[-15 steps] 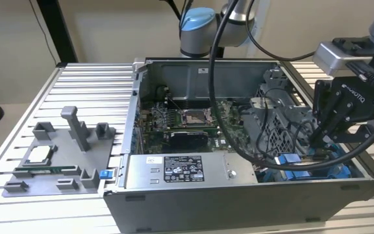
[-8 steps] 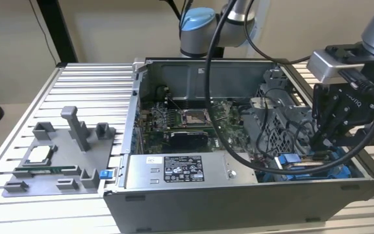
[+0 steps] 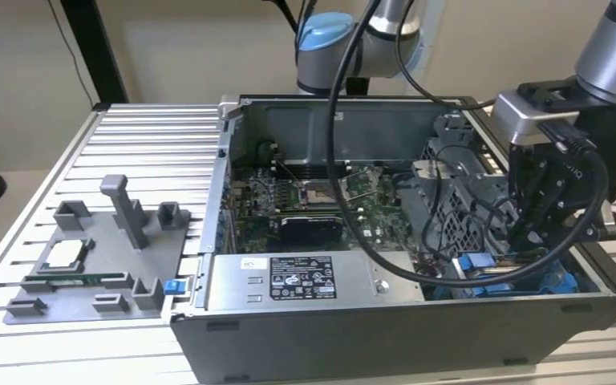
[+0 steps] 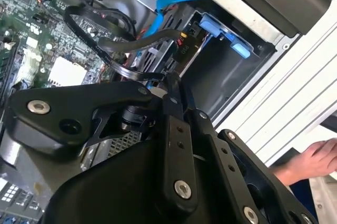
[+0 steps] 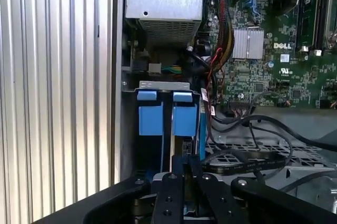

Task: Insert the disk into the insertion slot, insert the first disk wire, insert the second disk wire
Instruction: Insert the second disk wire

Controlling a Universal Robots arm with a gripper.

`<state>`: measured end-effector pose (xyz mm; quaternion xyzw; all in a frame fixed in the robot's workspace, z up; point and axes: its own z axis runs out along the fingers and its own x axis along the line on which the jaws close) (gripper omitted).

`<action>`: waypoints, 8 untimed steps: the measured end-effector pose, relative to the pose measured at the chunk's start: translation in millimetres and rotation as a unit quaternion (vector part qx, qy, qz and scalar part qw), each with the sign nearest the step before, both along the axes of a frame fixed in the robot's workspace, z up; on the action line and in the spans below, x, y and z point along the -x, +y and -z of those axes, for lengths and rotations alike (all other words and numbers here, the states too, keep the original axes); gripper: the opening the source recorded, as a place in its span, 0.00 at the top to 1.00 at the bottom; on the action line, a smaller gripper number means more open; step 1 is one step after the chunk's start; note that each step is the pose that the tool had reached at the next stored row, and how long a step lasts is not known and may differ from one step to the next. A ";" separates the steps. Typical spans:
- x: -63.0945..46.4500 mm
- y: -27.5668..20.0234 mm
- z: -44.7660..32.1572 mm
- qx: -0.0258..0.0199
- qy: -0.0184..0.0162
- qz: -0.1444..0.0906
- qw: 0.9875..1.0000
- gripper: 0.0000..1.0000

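Note:
My gripper (image 3: pixel 526 241) reaches down into the open computer case (image 3: pixel 394 337) at its front corner on the exterior view's right. The disk (image 5: pixel 158 118) sits in the insertion slot (image 5: pixel 163 85), its blue carrier tabs (image 4: pixel 224 31) facing out. The black fingers (image 5: pixel 169 192) stand close together just off those tabs, seemingly pinched on the dark plug of a black disk wire (image 4: pixel 124 68) that loops away over the drive cage. A bright blue wire (image 4: pixel 158 18) runs alongside the disk. The fingertips hide the plug itself.
A grey power supply box (image 3: pixel 297 281) with a sticker lies beside the bay, and the motherboard (image 3: pixel 308 200) lies behind it. Loose black cables (image 5: pixel 247 155) drape over the perforated cage. A grey fixture tray (image 3: pixel 94 257) sits at the exterior view's left. A person's hand (image 4: pixel 310 163) rests outside the case.

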<state>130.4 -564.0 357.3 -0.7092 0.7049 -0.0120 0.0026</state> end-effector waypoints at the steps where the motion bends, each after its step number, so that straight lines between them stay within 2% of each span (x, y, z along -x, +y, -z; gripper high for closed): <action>1: 0.4 0.9 0.7 0.001 -0.004 0.000 1.000 1.00; 4: 1.4 3.0 2.4 0.006 -0.013 0.000 1.000 1.00; 8: 1.4 3.0 2.6 0.007 -0.013 0.000 1.000 1.00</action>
